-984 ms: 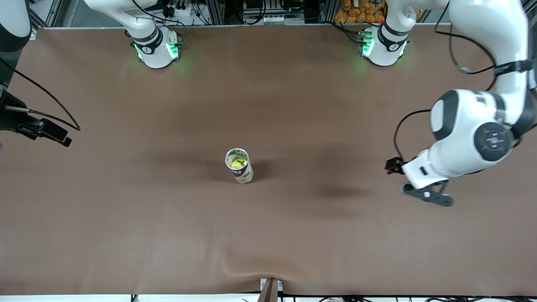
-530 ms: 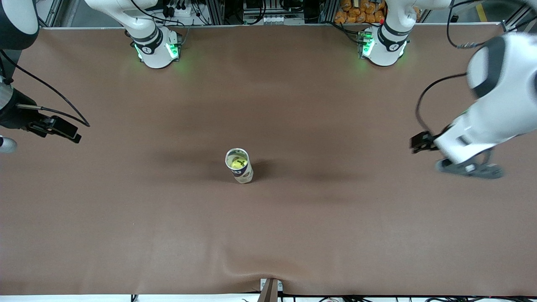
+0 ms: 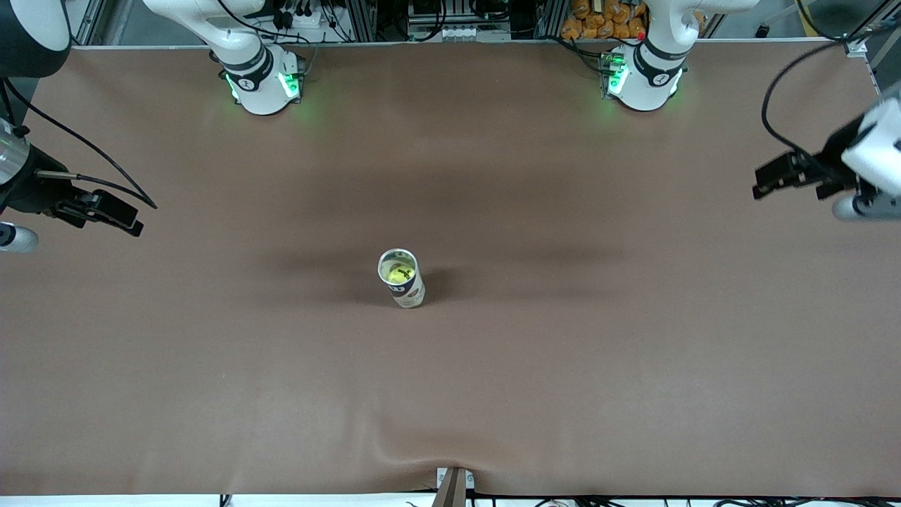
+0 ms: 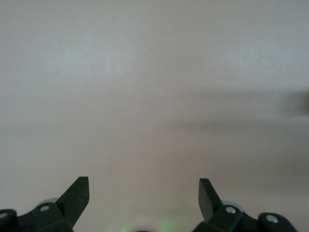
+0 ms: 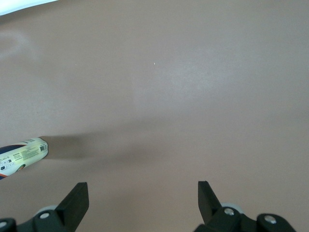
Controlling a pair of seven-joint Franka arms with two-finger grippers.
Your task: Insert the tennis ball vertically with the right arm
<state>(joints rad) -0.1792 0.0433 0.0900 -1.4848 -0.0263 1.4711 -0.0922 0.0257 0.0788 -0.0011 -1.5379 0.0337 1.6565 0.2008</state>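
So here's what you've got on your brown cloth-covered table (image 3: 211, 366): the yellow-green tennis ball (image 3: 398, 274) is sitting down inside the upright open-topped cylindrical can with the pale label (image 3: 402, 279), roughly mid-table and about midway between the two arms' ends. You can see the ball through the can's open mouth from the front camera. The can stands on the cloth with nothing touching it.

Your right gripper (image 5: 143, 198) is up over the table edge at the right arm's end, well apart from the can. Its two black fingers (image 5: 77, 200) are spread wide with nothing between them, just bare cloth under them. In the right wrist view you only catch the can's labelled side (image 5: 23, 152) poking in at the frame edge, with its shadow stretched across the cloth.

Your left gripper (image 4: 144, 198) is over the left arm's end of the table, also well apart from the can. Same deal there: black fingers (image 4: 208, 198) wide apart, holding nothing, plain cloth below. In the front view it shows blurred at the frame edge (image 3: 855, 204).

Both white arm bases with green lights (image 3: 262, 81) sit along the table's edge farthest from the front camera.
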